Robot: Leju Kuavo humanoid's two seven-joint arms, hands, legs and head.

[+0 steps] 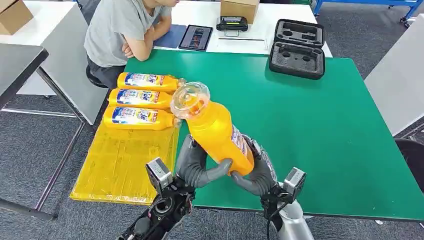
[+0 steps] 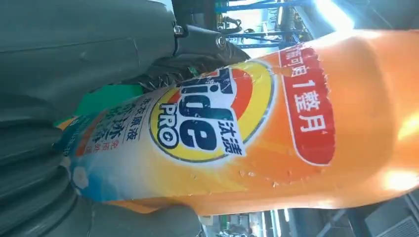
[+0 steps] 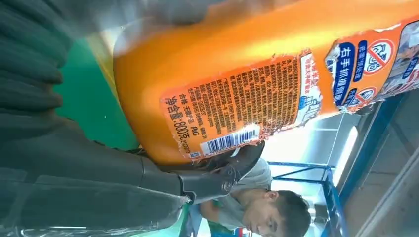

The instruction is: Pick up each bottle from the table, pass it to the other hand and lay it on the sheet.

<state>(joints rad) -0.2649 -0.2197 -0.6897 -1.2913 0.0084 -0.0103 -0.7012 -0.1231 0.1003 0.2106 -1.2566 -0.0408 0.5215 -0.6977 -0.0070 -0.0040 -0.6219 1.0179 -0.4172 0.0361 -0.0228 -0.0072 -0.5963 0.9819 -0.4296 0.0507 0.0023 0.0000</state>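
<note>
Mid-handover, both the left hand [image 1: 197, 167] and right hand [image 1: 257, 172] gripped the Tide detergent bottle [image 1: 217, 130]; next, presumably, the right lets go.

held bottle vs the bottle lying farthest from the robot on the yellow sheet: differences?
Pose: the held bottle is raised and tilted, cap up toward the camera; the farthest bottle lies flat on the yellow sheet.
Support: the left hand and right hand both grip the held one; the farthest rests untouched.
Shared: orange body, blue-and-white label.
</note>
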